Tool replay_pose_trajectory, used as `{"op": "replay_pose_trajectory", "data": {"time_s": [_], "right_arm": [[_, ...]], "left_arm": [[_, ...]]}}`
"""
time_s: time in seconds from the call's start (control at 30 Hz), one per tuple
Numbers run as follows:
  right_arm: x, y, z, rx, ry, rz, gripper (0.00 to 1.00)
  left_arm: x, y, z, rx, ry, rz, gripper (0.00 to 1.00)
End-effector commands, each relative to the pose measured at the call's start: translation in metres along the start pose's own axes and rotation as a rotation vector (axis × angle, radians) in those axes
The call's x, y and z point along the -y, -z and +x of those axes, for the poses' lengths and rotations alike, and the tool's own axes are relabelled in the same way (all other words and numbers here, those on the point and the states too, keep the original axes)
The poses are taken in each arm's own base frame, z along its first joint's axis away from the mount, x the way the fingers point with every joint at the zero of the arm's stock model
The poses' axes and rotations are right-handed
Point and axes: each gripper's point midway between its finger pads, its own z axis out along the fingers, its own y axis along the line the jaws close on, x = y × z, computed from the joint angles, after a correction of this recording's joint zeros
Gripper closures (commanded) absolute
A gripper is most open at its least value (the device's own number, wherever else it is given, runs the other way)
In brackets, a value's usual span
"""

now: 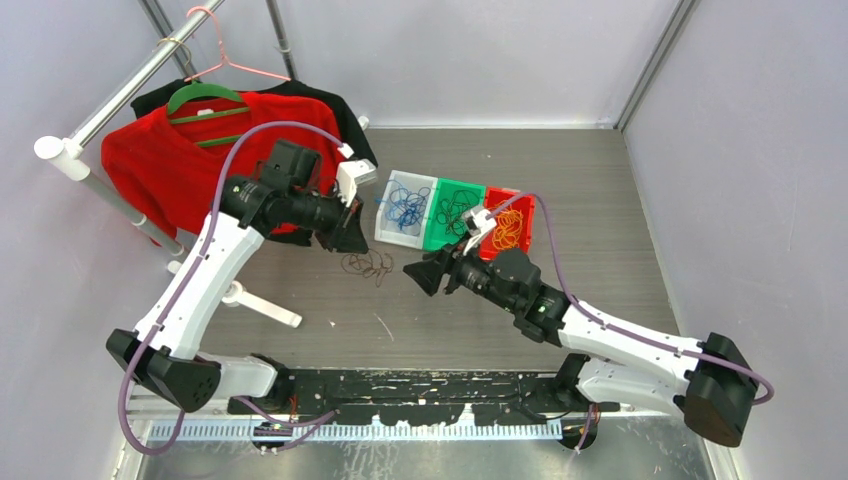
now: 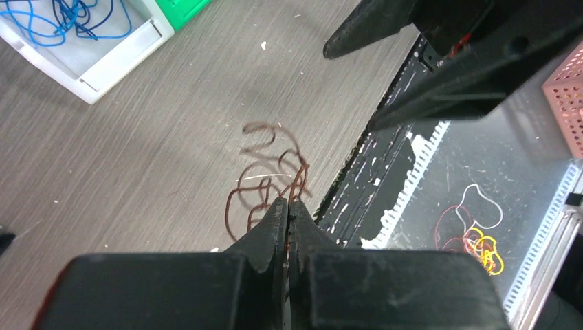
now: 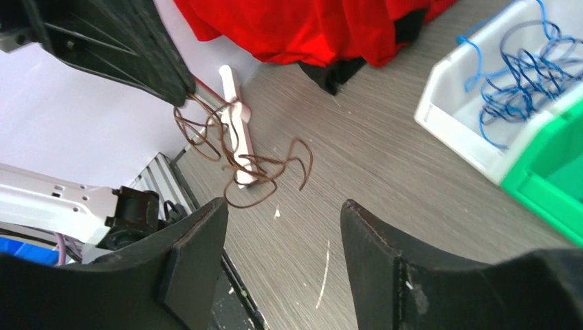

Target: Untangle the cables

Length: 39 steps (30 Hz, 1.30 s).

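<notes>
My left gripper [image 1: 356, 244] is shut on a small bunch of dark brown cables [image 1: 368, 266] and holds it well above the table; in the left wrist view the strands [image 2: 265, 180] hang from the closed fingertips [image 2: 289, 205]. My right gripper [image 1: 413, 272] is open and empty just right of the bunch. In the right wrist view the brown cables [image 3: 237, 152] dangle from the left gripper [image 3: 137, 55], ahead of my open right gripper [image 3: 283, 206]. Blue cables [image 1: 404, 209] lie in a white bin [image 1: 385, 232], dark cables [image 1: 457, 212] in a green bin [image 1: 436, 241], orange cables [image 1: 509, 232] in a red bin [image 1: 530, 205].
A red garment [image 1: 165, 165] on a green hanger hangs from a white rack at the back left; the rack's white foot [image 1: 262, 305] lies on the table. A black rail [image 1: 420, 385] runs along the near edge. Loose strands [image 2: 474, 237] lie below it.
</notes>
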Motion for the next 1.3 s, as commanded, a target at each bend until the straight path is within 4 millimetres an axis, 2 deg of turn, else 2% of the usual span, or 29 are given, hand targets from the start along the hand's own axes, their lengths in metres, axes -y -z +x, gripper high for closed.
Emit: {"op": "replay_pose_trajectory", "data": {"time_s": [0.0, 0.13, 0.33, 0.6, 0.77, 1.0, 1.27], "right_arm": [[-0.052, -0.018, -0.05, 0.127, 0.115, -0.137, 0.33], [-0.067, -0.032, -0.052, 0.128, 0.202, -0.15, 0.33], [-0.07, -0.048, -0.041, 0.109, 0.275, -0.128, 0.34], [-0.055, -0.061, -0.051, 0.174, 0.369, 0.014, 0.37], [-0.053, -0.074, -0.049, 0.193, 0.412, 0.045, 0.37], [-0.032, -0.09, -0.03, 0.196, 0.418, 0.117, 0.38], [0.005, -0.075, 0.009, 0.155, 0.387, 0.185, 0.38]], "left_arm": [[0.013, 0.01, -0.013, 0.049, 0.043, 0.023, 1.0], [0.017, 0.012, -0.01, 0.045, 0.066, 0.031, 1.0], [0.02, 0.015, -0.008, 0.038, 0.078, 0.032, 1.0], [0.041, 0.02, -0.009, 0.042, 0.112, 0.131, 1.0], [0.054, 0.024, -0.01, 0.043, 0.121, 0.195, 1.0], [0.074, 0.038, -0.018, 0.062, 0.115, 0.272, 1.0], [0.087, 0.059, -0.032, 0.099, 0.058, 0.278, 1.0]]}}
